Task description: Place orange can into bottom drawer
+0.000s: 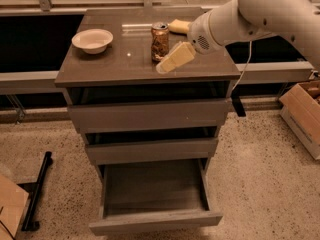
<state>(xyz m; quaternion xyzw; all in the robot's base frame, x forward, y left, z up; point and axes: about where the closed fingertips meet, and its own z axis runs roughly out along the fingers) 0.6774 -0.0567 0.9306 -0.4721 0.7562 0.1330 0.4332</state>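
Observation:
The orange can [160,42] stands upright on the cabinet top, near the middle, with a speckled brown-orange body and a silver rim. My gripper [173,59] hangs just to the right of and in front of the can, its pale fingers pointing down and left, close to the can's lower right side. The white arm reaches in from the upper right. The bottom drawer [155,219] is pulled out below, and its dark inside holds nothing.
A white bowl [92,39] sits at the left of the cabinet top [100,66]. A yellow sponge [179,26] lies behind the can, partly hidden by the arm. A cardboard box [302,116] stands on the floor at right, a black stand [37,194] at left.

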